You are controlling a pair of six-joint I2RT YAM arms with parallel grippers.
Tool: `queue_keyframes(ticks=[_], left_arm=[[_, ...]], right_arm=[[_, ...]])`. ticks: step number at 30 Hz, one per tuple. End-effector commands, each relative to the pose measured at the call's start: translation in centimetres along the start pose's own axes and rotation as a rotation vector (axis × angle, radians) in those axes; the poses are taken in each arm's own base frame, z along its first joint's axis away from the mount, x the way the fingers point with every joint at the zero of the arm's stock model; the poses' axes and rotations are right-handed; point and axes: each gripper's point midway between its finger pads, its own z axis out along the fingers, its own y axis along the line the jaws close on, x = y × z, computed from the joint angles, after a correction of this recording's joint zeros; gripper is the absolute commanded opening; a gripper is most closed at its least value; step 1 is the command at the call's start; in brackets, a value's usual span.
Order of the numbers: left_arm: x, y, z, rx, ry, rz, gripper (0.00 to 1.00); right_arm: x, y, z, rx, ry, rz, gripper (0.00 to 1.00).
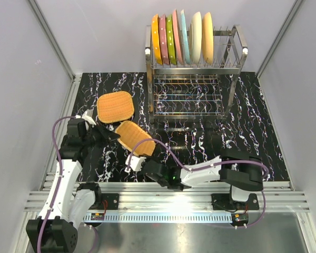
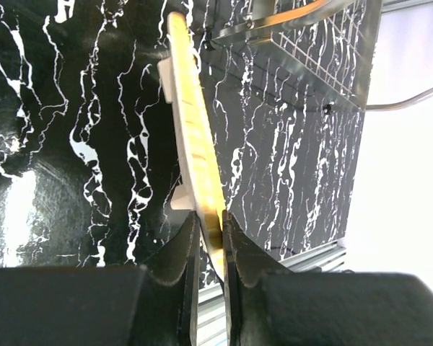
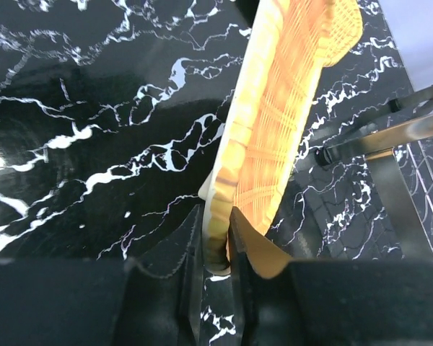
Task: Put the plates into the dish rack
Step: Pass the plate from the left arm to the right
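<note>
**A:** Closest in, the right gripper [image 3: 216, 220] is pinching its fingers onto the rim of the tan plate [image 3: 274, 122]. The woven face is turning toward the right-hand finger, and the plate is rising edge-on away from the tips.

**B:** The left gripper [image 2: 209, 220] is doing much the same, with its jaws clamping a thin yellowish rim that runs straight out from between them. From above, it's looking like the same plate. Both arms are holding it tilted, off the table [image 1: 200, 142].

**A:** So I'm reading this as a pass from one arm to the other, with both grips on at once.

**B:** Just past the fingertips, a second tan plate [image 1: 116, 106] is lying flat on the table right beside the held one. I can't tell whether they're touching.

**A:** Farther out, well beyond both grippers, the dish rack [image 1: 187, 97] is standing with seven plates [image 1: 181, 37] upright in its upper tier: orange, pink, green, pink, blue, cream, yellow. A few prongs are showing beyond the yellow one.

**B:** So it's getting close, I'd say. Seven are sitting in the rack and two are waiting, the one in the grippers and the one lying flat.
</note>
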Motion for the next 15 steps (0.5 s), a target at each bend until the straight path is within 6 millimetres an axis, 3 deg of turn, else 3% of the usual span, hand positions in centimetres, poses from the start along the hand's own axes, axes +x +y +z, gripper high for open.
queue_keyframes(ticks=[1, 6, 7, 9, 10, 15], left_arm=[[-1.4, -2.8, -0.8, 0.09, -0.029, 0.085, 0.02], [-2.4, -3.8, -0.8, 0.111, -0.048, 0.107, 0.32], [-2.5, -3.9, -0.7, 0.115, -0.041, 0.105, 0.39], [-3.0, -5.2, -0.9, 0.156, -0.042, 0.114, 0.45], [-3.1, -5.9, -1.0, 0.185, -0.023, 0.119, 0.54], [-5.7, -10.0, -2.5, 0.266, -0.068, 0.166, 0.64]], right_arm=[[-4.6, -2.8, -1.8, 0.024, -0.11, 0.163, 0.16], [-8.2, -3.8, -4.2, -0.065, -0.169, 0.257, 0.08], [-8.0, -3.5, -4.5, -0.09, -0.149, 0.277, 0.07], [-9.6, -3.5, -5.3, -0.14, -0.172, 0.312, 0.04], [-9.4, -3.1, -5.6, -0.164, -0.146, 0.336, 0.03], [-11.0, -2.9, -6.8, -0.229, -0.157, 0.449, 0.0]])
